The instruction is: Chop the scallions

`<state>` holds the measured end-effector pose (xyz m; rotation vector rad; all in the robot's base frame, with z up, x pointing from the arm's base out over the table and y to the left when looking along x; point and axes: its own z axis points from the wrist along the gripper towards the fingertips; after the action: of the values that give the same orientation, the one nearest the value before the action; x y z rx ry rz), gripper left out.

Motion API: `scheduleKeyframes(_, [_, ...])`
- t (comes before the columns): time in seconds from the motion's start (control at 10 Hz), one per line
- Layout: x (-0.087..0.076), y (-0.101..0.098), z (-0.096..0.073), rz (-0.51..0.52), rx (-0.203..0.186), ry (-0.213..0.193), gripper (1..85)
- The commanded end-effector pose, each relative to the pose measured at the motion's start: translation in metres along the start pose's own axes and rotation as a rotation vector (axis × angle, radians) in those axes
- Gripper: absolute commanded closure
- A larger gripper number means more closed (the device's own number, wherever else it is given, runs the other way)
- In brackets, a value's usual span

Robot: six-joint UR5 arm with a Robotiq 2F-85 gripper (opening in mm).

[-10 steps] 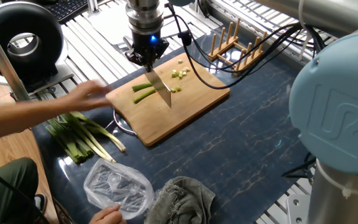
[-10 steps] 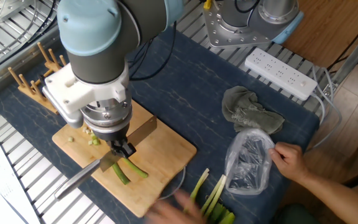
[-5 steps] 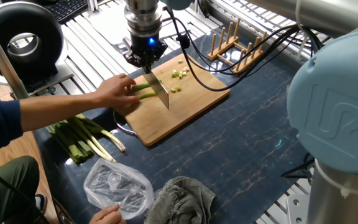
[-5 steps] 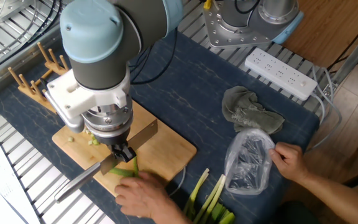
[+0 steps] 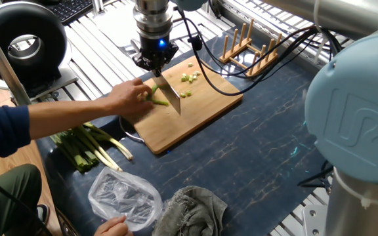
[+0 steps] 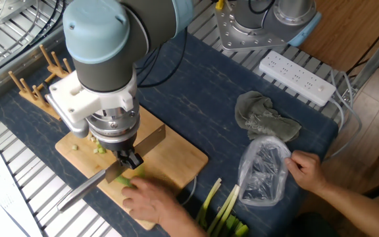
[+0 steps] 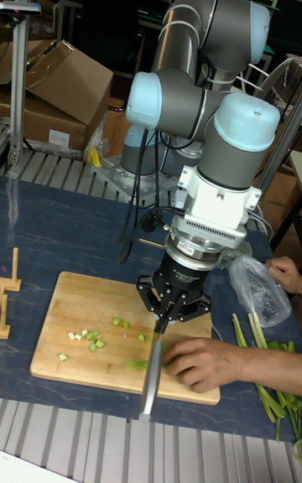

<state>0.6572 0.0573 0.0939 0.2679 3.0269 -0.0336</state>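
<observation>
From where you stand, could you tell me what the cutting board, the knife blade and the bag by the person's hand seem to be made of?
The cutting board looks like light wood or bamboo: matte tan surface with faint grain lines. The knife blade held in the end effector seems to be metal, grey with a dull sheen. The bag appears to be thin clear plastic, crinkled and glossy, with the table showing through.

Green scallions (image 5: 157,99) and pale green cut bits (image 5: 188,77) lie on a tan wooden board (image 5: 195,111). The desk (image 5: 274,151) is dark blue with faint marbling. The arm (image 6: 104,39) is light blue and grey; a cloth (image 6: 265,122) is grey.
</observation>
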Motion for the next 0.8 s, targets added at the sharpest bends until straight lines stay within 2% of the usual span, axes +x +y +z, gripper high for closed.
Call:
scheduleKeyframes(0.0, [0.002, -0.002, -0.004, -0.001, -0.009, 0.001, 84.3])
scheduleKeyframes(0.7, [0.007, -0.015, -0.006, -0.03, -0.013, 0.003, 84.3])
